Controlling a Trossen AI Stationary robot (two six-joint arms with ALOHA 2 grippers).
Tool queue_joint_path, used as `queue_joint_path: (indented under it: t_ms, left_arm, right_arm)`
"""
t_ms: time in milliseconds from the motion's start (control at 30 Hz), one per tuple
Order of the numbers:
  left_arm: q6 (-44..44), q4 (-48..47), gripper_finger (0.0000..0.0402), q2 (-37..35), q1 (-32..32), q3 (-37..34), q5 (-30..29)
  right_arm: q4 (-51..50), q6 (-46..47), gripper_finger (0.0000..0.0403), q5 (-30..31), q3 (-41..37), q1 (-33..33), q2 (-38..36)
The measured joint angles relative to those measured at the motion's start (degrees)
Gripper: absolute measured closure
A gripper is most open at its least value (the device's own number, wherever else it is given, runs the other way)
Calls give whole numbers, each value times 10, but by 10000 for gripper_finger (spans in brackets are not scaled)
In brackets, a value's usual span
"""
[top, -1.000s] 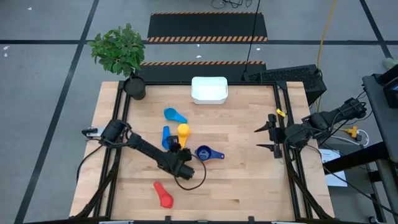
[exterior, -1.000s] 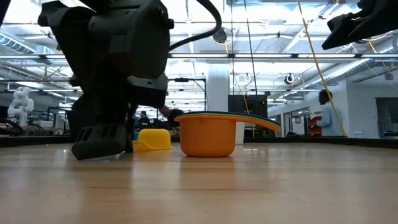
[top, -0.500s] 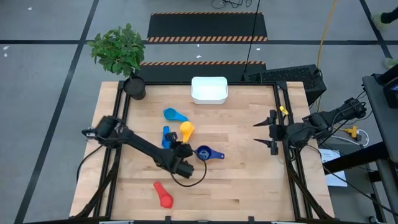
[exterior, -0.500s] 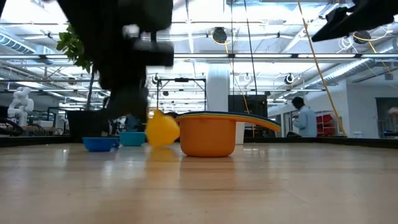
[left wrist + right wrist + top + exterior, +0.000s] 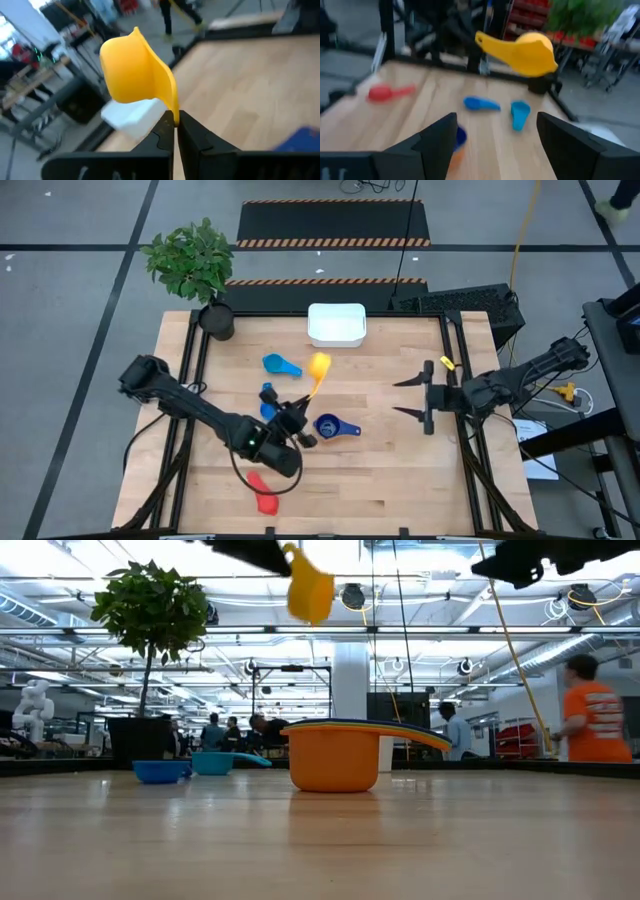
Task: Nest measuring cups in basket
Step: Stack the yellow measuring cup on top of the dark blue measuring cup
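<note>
left gripper (image 5: 174, 121): clamped tight on the handle tip of the yellow cup (image 5: 318, 369); bowl rides clear of the fingers, so it can be lowered without the fingers fouling anything.
yellow cup height: airborne, near top centre of the low view, well above the table (image 5: 390, 470); presumably lifted to clear the other cups on the way over.
basket (image 5: 336, 324): upper centre of the high view, at the table's far edge, nothing visible inside. In the left wrist view it sits just behind the held cup, so the arm looks lined up on it (a judgement, not seen).
nested stack (image 5: 336, 755): orange cup with thin coloured rims layered on top, centre of the low view; from above it reads as the dark blue cup (image 5: 330, 426), just right of the left gripper. Still on the table, not in the basket.
loose cups: light blue (image 5: 280, 365) and blue (image 5: 266, 400) left of centre, near each other; red (image 5: 262, 492) alone at lower centre, well apart.
right gripper (image 5: 412, 397): fingers spread wide, holding nothing, moving above the table's right side.
progress: early, no cup in the basket yet.
risk: thin handle pinch, cup could swivel.
</note>
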Motion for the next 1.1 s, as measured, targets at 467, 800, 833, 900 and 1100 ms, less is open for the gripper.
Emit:
queue_joint_path:
  t_ms: [467,800,833,900,1100]
  left_arm:
    - [146,469,393,56,45,0,25]
    - [-37,498,391,77,45,0,87]
    - [-40,515,390,85,44,0,97]
    - [-44,556,391,101,45,1,113]
    - [-35,650,393,151,47,0,142]
  right_arm:
    - [182,-125,138,1,-38,31,69]
    - [199,-325,138,194,-37,119,127]
    - [200,-334,138,212,-35,123,134]
    - [201,-349,141,237,-29,128,149]
    - [200,-352,165,255,-11,131,196]
